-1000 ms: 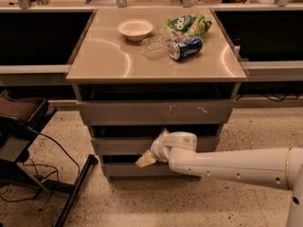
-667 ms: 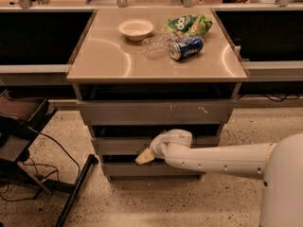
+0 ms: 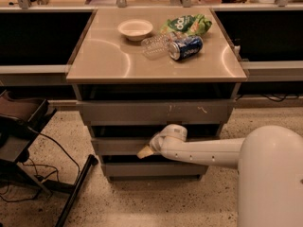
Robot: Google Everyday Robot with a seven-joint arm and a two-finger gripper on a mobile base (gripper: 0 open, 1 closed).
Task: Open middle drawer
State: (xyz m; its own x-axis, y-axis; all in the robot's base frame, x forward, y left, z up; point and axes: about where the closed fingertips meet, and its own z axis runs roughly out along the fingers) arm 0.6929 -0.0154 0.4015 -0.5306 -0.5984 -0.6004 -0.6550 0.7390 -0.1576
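Note:
The cabinet has three grey drawer fronts stacked under a tan top. The top drawer front is the tallest and bears pale scratch marks. The middle drawer has a plain flat front with no handle, and a dark gap shows above it. The bottom drawer front is the narrowest. My gripper is at the end of the white arm that reaches in from the right. Its tan tip rests against the middle drawer's front, just left of centre.
On the cabinet top lie a white bowl, a clear plastic cup on its side, a blue can and a green chip bag. A black stand with cables is on the floor at left. Dark counters flank the cabinet.
The white arm's near part has swung in and fills more of the lower right. The gripper has moved down and in to the middle drawer's front, and the drawer has not visibly moved.

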